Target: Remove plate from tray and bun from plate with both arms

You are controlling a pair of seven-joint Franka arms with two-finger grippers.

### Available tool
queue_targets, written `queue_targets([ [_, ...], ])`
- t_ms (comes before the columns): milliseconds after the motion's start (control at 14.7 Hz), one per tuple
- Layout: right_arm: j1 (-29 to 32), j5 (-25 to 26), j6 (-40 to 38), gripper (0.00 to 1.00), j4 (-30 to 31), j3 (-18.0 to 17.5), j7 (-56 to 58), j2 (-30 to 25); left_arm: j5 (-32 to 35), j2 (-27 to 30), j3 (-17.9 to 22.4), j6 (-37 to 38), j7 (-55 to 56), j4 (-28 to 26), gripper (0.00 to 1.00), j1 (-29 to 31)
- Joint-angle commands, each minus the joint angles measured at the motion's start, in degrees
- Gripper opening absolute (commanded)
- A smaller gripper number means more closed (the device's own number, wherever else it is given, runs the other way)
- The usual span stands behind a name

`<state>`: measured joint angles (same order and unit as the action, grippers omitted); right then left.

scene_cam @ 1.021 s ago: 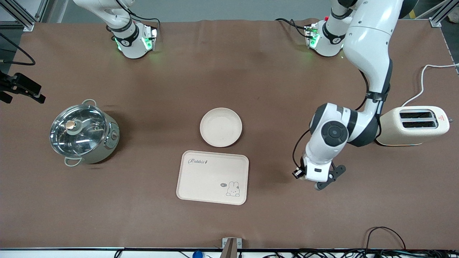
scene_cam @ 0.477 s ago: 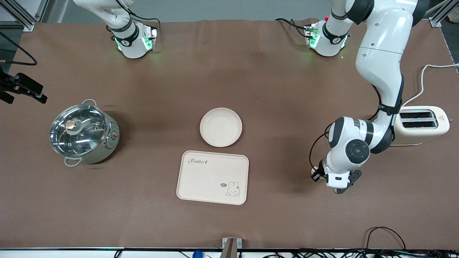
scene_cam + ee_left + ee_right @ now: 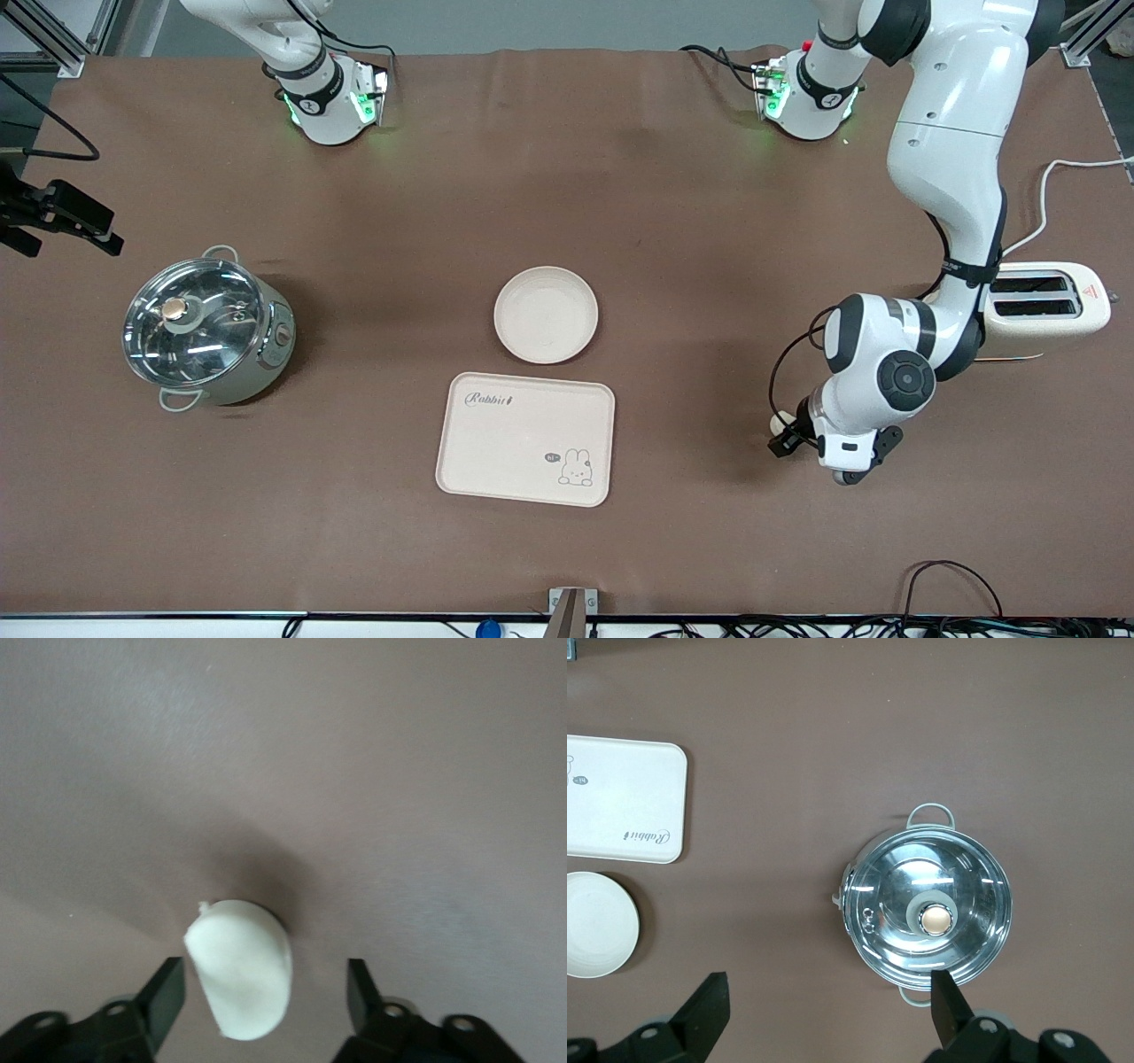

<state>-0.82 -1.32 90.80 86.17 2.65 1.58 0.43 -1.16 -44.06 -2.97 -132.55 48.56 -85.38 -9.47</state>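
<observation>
The left gripper (image 3: 811, 443) is hanging low over the bare brown table (image 3: 673, 549) toward the left arm's end, its fingers (image 3: 165, 994) now spread apart with the bun (image 3: 241, 967) sitting loose between them on the cloth, touching neither. A second ago the same gripper was travelling away from the tray with its fingers pinched together; the spreading is the change, and it is reading as the moment of release.

The tray (image 3: 496, 447), nearest the front camera of the task's things, is lying bare, its script and bunny drawing uncovered. Just beside it and farther from the camera, the plate (image 3: 546, 315) is resting on the table, off the tray and with nothing on it. The bun is lying well apart from both, out toward the left arm's end.

Farther off, a lidded steel pot (image 3: 205, 330) is standing toward the right arm's end and a cream toaster (image 3: 1045, 306) toward the left arm's end, partly hidden by the arm.

The right gripper (image 3: 830, 1005) is waiting high over the pot with its fingers wide and nothing in them.

Judged from how things lie, both removals are looking done, with only the left arm's lift clear of the bun remaining.
</observation>
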Motion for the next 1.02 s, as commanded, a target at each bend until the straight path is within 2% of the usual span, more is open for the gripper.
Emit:
queue_targets([
  [0,-0.24,0.09,-0.36,1.00,-0.47,0.07,-0.53,0.01,0.53,3.71,-0.29,5.96,-1.19,2.32,1.00,-0.03],
  [204,-0.41,0.09,-0.18,1.00,-0.56,0.07,-0.53,0.10,3.79,10.37,-0.37,12.30,-8.80,3.21,1.00,0.85],
  [477,0.11,0.09,0.08,1.00,-0.65,0.16,-0.62,0.10,3.70,19.51,0.07,17.49,-20.33,3.21,1.00,3.74],
  [953,2.22,0.09,0.61,1.00,-0.91,0.42,-0.53,2.29,3.44,34.90,-0.11,36.29,-35.71,3.21,1.00,4.72],
])
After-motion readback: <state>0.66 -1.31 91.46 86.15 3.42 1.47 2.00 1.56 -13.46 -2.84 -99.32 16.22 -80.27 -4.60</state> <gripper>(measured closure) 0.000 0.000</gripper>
